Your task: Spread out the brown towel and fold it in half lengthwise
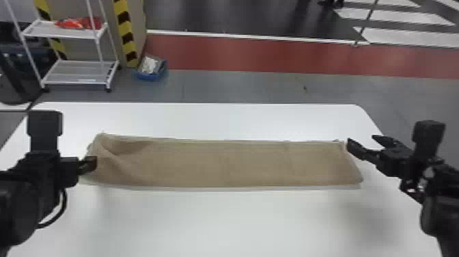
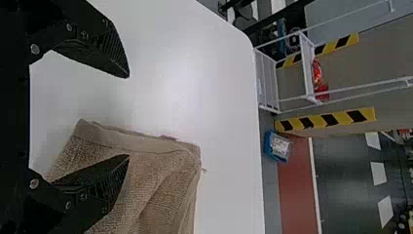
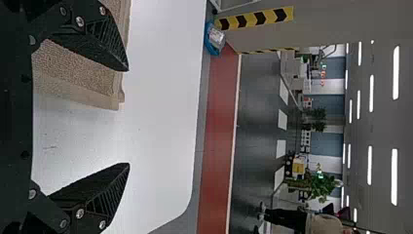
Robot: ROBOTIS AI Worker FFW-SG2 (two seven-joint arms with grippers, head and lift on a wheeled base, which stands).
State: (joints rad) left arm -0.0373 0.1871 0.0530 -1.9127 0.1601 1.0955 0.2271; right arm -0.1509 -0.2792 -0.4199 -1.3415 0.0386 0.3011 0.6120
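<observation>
Jaws stand apart on the left gripper [image 1: 90,164] at nine o'clock and the right gripper [image 1: 361,139] at three; between them the brown towel [image 1: 222,164] lies in a long strip on the table [image 1: 222,222], a blue box [image 1: 147,76] beyond at eleven.

An industrial hall or workshop: beyond the left fingers [image 1: 89,164], a white metal shelf rack [image 1: 78,70] and yellow-and-black diagonal hazard stripes [image 1: 125,32]; beyond the right fingers [image 1: 357,149], a flat red floor lane [image 1: 273,54] and long white ceiling lights [image 3: 395,73].

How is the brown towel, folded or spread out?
Folded, it seems: the towel lies in a long strip, another edge peeking from underneath.
</observation>
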